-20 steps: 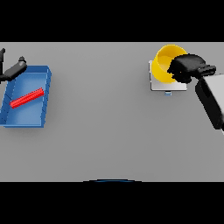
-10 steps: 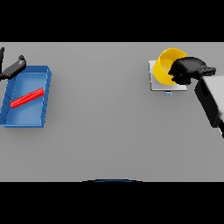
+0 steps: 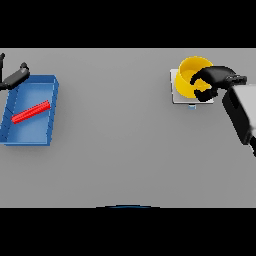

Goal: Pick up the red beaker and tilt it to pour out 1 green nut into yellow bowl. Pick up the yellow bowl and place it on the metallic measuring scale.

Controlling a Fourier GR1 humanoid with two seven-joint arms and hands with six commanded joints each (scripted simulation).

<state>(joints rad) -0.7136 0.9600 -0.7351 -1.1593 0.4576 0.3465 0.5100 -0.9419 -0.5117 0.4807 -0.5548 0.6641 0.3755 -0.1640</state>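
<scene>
**Yellow bowl let go on the scale at the table's right**

While the right hand (image 3: 216, 80) is opening at the near right rim of the yellow bowl (image 3: 190, 75), the bowl is seen standing on the metallic measuring scale (image 3: 176, 95), whose pale plate shows along the bowl's left and lower sides. Fingers are opening at the rim from the right, so the bowl lies directly left of the palm. The white and grey forearm is carried in from the right edge, leaving little room on that side. Leftward from the scale, a wide stretch of bare grey table (image 3: 120, 140) is left open, reaching down to the near edge. At the far left, a blue tray (image 3: 50, 115) is set close to the table's left edge, with the red beaker (image 3: 31, 112) lying slantwise inside it. The left hand (image 3: 15, 77) is seen just above the tray's upper left corner, its fingers spread and holding nothing, well apart from the bowl.
</scene>
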